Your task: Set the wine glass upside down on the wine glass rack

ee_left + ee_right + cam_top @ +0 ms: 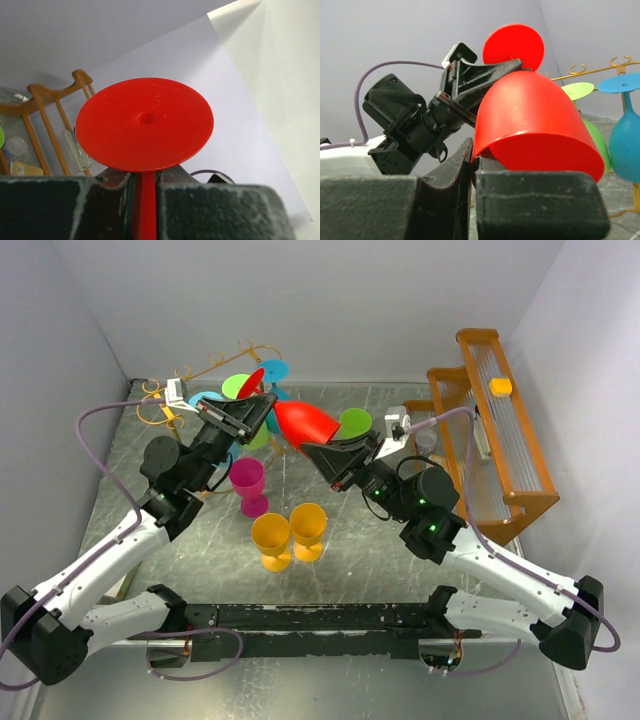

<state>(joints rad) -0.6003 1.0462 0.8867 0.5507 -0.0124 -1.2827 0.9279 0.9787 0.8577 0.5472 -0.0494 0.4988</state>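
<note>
Clearly, both of my grippers have the red wine glass (305,423) between them, lying on its side in the air above the grey marbled table (350,530). It is just in front of the wine glass rack (205,368) and not on it.

My left gripper (262,405) is clamped on the stem. The left wrist view shows a finger pressed to each side of it, with the round foot (145,125) standing above them. My own fingers (210,210) hide the bowl and the rest of the stem there. My right gripper (318,452) is pinched tight on the rim of the bowl. In the right wrist view the thin red wall (535,120) runs down into the slit between the pads (535,200), which cut off the lower edge.

From above, my left arm and the glass cover much of the rack, so only some gold rails and curled ends show. Green (237,387) and blue (272,370) glasses hang there foot up, but I cannot tell how they sit on the rails.

A magenta glass (247,485) and two yellow glasses (290,535) stand upright on the table nearer my bases. The wooden slatted rack (500,430) stands at the right. A yellow item and some pale ones lie on it, too small to name.
</note>
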